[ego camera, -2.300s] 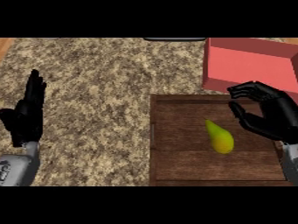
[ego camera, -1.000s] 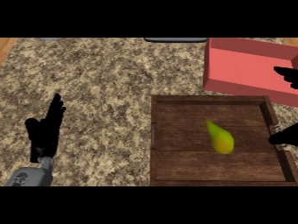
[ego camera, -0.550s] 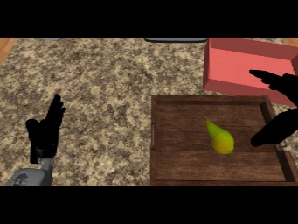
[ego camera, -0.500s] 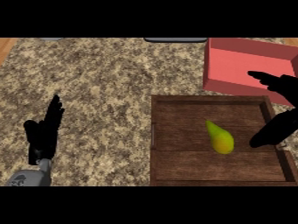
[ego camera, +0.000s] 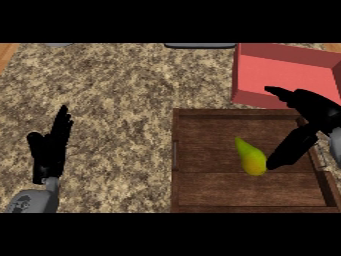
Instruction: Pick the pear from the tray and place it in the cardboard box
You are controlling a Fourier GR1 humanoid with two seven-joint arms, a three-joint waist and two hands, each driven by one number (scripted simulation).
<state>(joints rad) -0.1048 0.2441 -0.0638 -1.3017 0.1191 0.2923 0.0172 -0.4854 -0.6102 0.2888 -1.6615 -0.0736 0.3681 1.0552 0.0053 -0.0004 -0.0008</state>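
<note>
Yellow-green pear (ego camera: 252,158) in wooden tray (ego camera: 210,186), we note right hand (ego camera: 319,109) fingers (ego camera: 287,151) reaching in to grasp it, left hand (ego camera: 49,151) open, upright.

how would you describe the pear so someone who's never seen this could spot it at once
On the right of the counter, find the dark wooden tray next to the red box. The pear lies near its middle: the only thing in the tray, yellow-green and tapered, beside the black right hand.
</note>
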